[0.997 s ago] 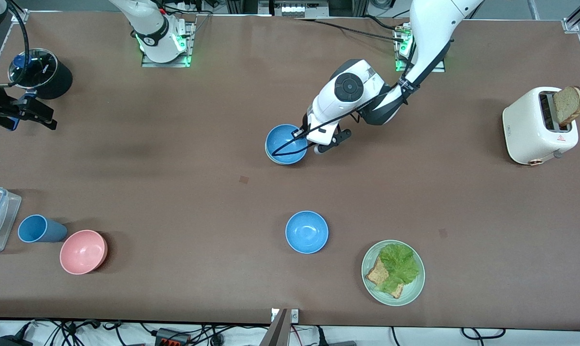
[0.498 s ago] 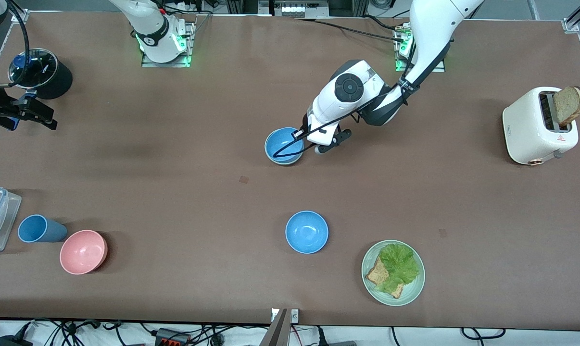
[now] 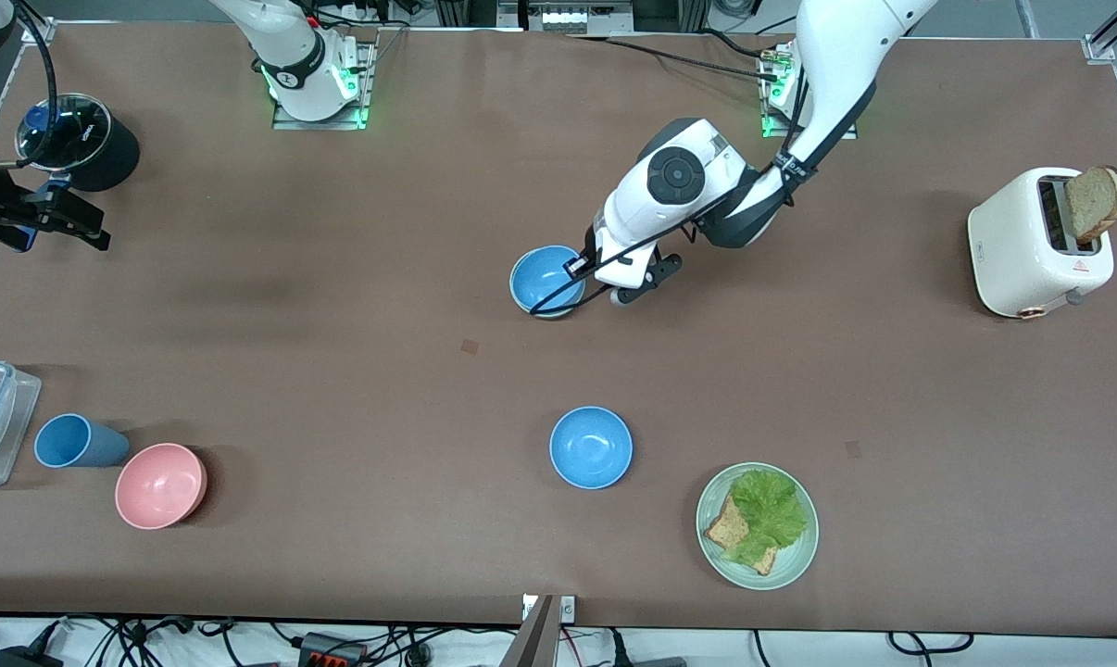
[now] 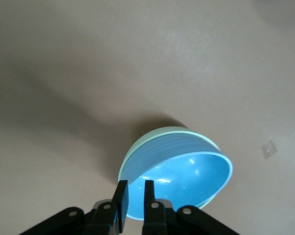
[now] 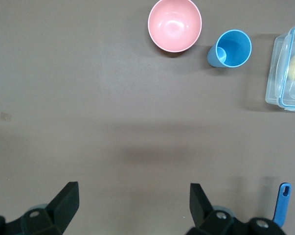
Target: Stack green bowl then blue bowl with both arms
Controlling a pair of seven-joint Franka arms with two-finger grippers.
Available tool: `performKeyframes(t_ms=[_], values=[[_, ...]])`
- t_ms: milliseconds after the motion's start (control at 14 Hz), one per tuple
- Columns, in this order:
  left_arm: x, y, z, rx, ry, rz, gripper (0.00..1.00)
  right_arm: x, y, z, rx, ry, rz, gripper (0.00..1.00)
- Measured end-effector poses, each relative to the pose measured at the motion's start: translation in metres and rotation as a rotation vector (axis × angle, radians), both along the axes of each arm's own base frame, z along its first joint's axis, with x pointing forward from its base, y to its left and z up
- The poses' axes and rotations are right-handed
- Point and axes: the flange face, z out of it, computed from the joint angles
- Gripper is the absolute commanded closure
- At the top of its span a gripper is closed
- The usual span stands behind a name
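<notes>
Just above centre of the front frame, the left pincer (image 3: 588,278) has let go of the rim of the blue bowl (image 3: 545,279), nested in the green bowl (image 4: 137,149) on the counter (image 3: 336,371) — light, stiff, slick; right pincer (image 5: 132,200) gapes wide, waiting.

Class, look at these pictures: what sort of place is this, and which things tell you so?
Probably a robotics lab staged as a kitchen: two white arms bolted to a brown table, a toaster holding bread, a green plate of lettuce and toast, and loose cables along the table's edge.
</notes>
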Motion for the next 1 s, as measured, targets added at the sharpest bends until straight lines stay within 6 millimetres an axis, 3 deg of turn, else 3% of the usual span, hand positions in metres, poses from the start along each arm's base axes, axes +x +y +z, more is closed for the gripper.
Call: performKeyframes(t_ms=[214,569,997], values=[[0.019,0.010,0.019,0.018,0.008,0.013,0.80,0.000,0.000,0.000,0.000,0.000,0.000,0.00],[0.067,0.055,0.069,0.074,0.044,-0.037,0.78,0.000,0.000,0.000,0.000,-0.001,0.000,0.00],[0.112,0.096,0.124,0.049,-0.001,-0.085,0.67,0.002,0.000,0.002,-0.001,-0.020,0.001,0.00]])
